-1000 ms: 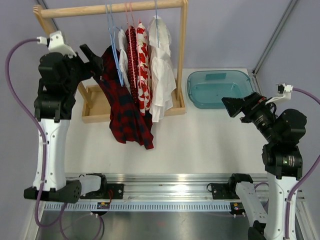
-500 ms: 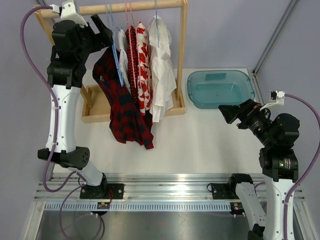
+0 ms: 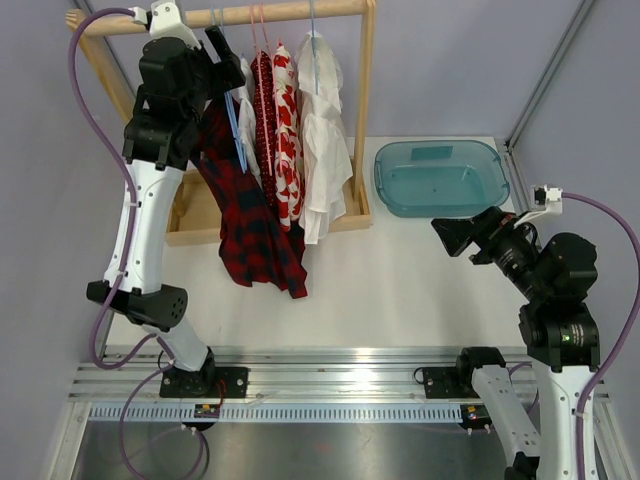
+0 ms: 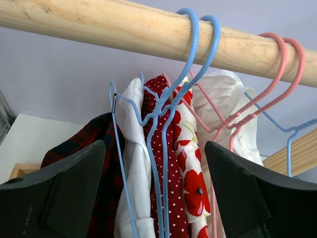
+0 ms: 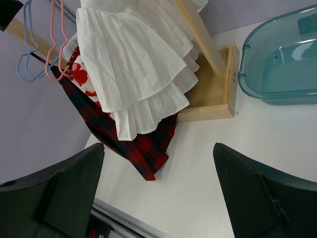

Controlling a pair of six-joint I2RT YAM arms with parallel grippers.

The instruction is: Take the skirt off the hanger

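Note:
A wooden rail (image 3: 290, 13) carries several garments on wire hangers. What looks like the skirt (image 3: 250, 225) is the red-and-black plaid cloth at the left, under a blue hanger (image 3: 236, 130). My left gripper (image 3: 215, 45) is high up at the rail, open, just left of the hanger hooks. In the left wrist view its jaws (image 4: 154, 148) frame the blue hanger (image 4: 161, 129) and the plaid skirt (image 4: 84, 136), touching neither. My right gripper (image 3: 450, 232) hangs open over the table, empty, facing the rack; the skirt's hem (image 5: 143, 148) shows ahead of it.
Beside the skirt hang a white top, a red dotted piece (image 3: 264, 120), a poppy-print piece (image 3: 287, 140) and a white pleated garment (image 3: 322, 150) on pink and blue hangers. The rack's wooden base (image 3: 200, 215) sits on the table. A teal tub (image 3: 440, 178) stands to the right.
My left arm has risen and swung right, from beside the skirt's upper part to the hanger hooks at the rail, jaws narrowing slightly. The right gripper sank a little.

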